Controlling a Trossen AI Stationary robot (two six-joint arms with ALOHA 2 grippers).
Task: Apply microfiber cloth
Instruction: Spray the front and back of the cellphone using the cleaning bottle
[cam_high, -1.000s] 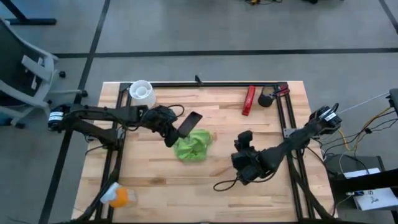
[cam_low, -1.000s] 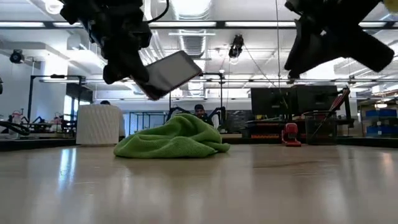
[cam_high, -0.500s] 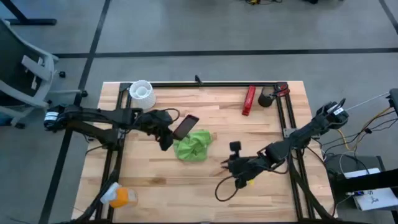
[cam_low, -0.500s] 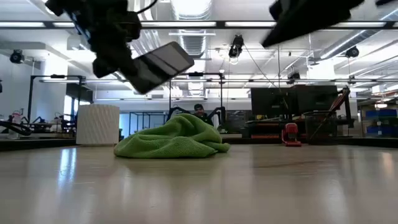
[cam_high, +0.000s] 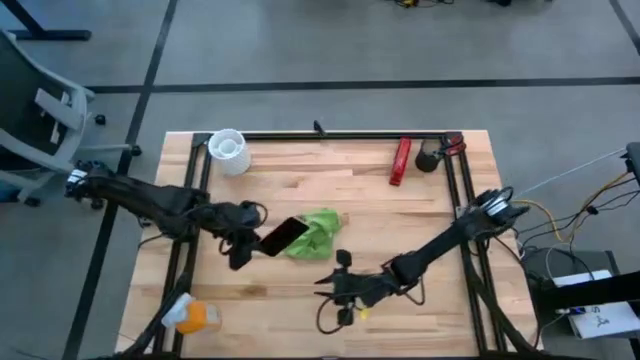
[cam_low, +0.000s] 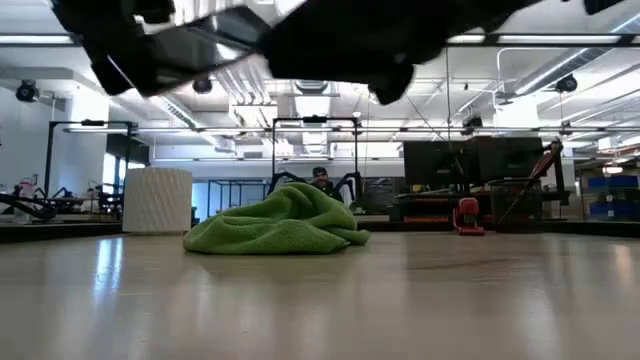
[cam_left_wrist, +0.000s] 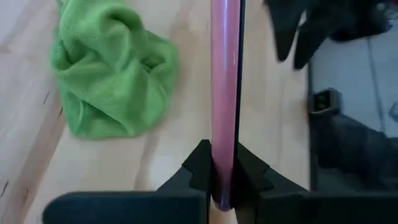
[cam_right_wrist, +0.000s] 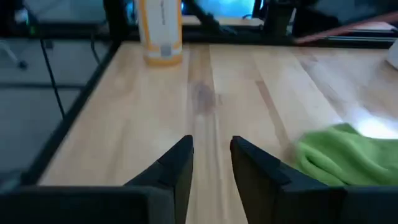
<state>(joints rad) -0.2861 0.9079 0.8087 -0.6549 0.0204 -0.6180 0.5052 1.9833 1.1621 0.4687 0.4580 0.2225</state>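
Observation:
The lime-green microfiber cloth (cam_high: 315, 233) lies crumpled on the wooden table (cam_high: 420, 220), left of its middle; the low view shows the cloth (cam_low: 280, 225) as a rumpled mound. My left gripper (cam_high: 258, 243) is shut on a black phone (cam_high: 285, 235), held just left of the cloth and above the table. My right gripper (cam_high: 326, 283) hangs open near the front edge, on the near side of the cloth, with nothing between its fingers (cam_right_wrist: 180, 165). In the right wrist view the cloth (cam_right_wrist: 345, 155) sits off to one side. My left gripper pinches the phone's near end (cam_left_wrist: 222, 158) between its two fingers, which press on the two flat faces. They come roughly level from the table's left. The phone is lifted clear and sticks out toward the cloth.
An orange-and-white spray bottle (cam_high: 190, 317) stands at the near left corner. At the far left stands a white ribbed cylinder (cam_high: 228, 150); at the far right are a red tool (cam_high: 401, 160) and a black object (cam_high: 428, 158). Black frame rails (cam_high: 465, 200) run along the table's sides.
My left gripper has carried the phone toward the near edge and slightly left, and the phone has tipped flatter. My right arm has reached out toward the table's left, its gripper going from right of the cloth to the cloth's near side. The cloth has stayed put.

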